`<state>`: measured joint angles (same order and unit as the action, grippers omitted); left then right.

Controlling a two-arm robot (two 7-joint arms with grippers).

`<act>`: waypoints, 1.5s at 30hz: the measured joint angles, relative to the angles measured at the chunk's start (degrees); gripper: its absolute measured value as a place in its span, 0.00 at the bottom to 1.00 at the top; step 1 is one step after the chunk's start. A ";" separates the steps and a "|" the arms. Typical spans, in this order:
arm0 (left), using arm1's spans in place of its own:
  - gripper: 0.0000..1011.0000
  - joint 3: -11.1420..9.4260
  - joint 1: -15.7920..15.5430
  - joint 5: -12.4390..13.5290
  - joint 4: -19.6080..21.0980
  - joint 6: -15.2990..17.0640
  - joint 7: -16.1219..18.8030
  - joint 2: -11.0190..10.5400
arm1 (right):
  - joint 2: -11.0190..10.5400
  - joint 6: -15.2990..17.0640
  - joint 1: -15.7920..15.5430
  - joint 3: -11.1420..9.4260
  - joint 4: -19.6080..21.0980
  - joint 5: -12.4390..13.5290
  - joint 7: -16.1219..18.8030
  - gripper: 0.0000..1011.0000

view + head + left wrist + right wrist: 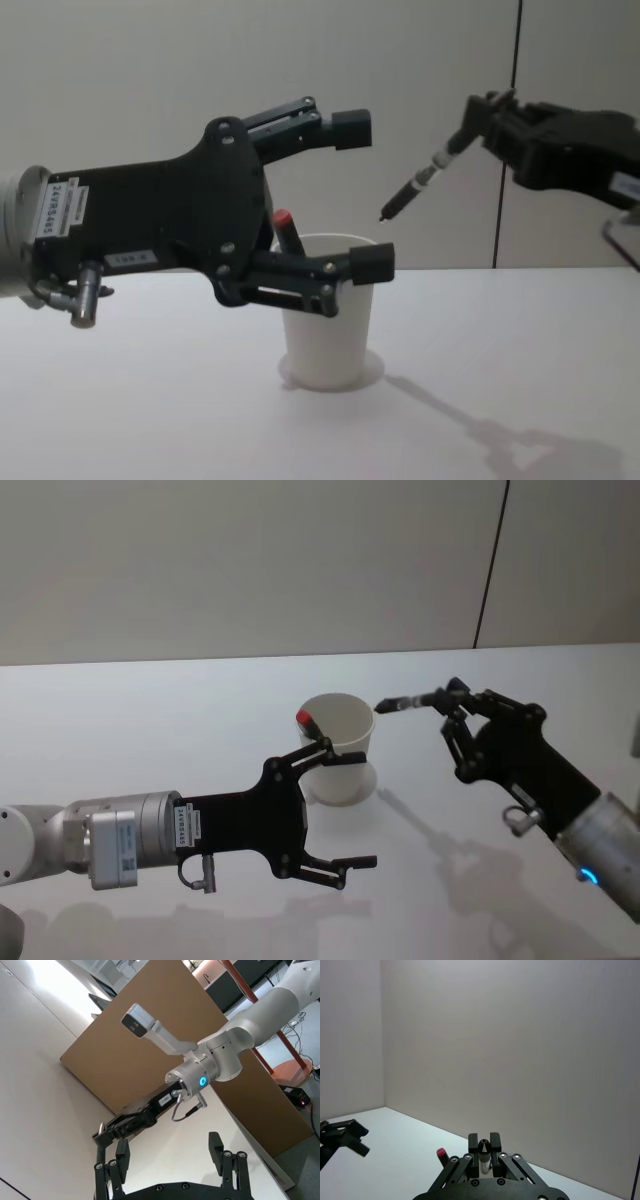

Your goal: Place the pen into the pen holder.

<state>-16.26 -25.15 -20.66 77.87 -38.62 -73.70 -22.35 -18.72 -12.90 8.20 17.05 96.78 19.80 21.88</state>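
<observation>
The pen holder (338, 742), a white paper cup, stands upright mid-table, also visible in the chest view (325, 340). A red-capped pen (305, 718) leans inside it. My right gripper (455, 694) is shut on a slim black pen (408, 702), held in the air just right of the cup's rim and slanting tip-down toward it (415, 190). The right wrist view shows that pen's end (483, 1146) between the shut fingers. My left gripper (345, 805) stands open beside the cup on the near left, one finger (322, 750) close to the cup wall, holding nothing.
The white table (150, 720) runs back to a plain wall with a dark vertical seam (490, 565). In the left wrist view the right arm (220, 1060) hangs beyond my open left gripper (167, 1155), with a brown board (150, 1035) behind.
</observation>
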 joint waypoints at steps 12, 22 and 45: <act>0.99 0.00 0.00 0.00 0.00 0.00 0.00 0.00 | 4.72 3.32 4.88 1.57 -3.91 -3.93 -1.65 0.12; 0.99 0.00 0.00 0.00 0.00 0.00 0.00 0.00 | 7.68 8.46 8.09 2.61 -5.59 -7.29 -3.82 0.12; 0.99 0.00 0.00 0.00 0.00 0.00 0.00 0.00 | 11.67 21.87 13.03 4.01 -6.67 -13.59 -7.44 0.12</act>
<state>-16.26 -25.15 -20.66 77.87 -38.62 -73.70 -22.35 -7.05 8.97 21.23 21.06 90.11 6.20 14.43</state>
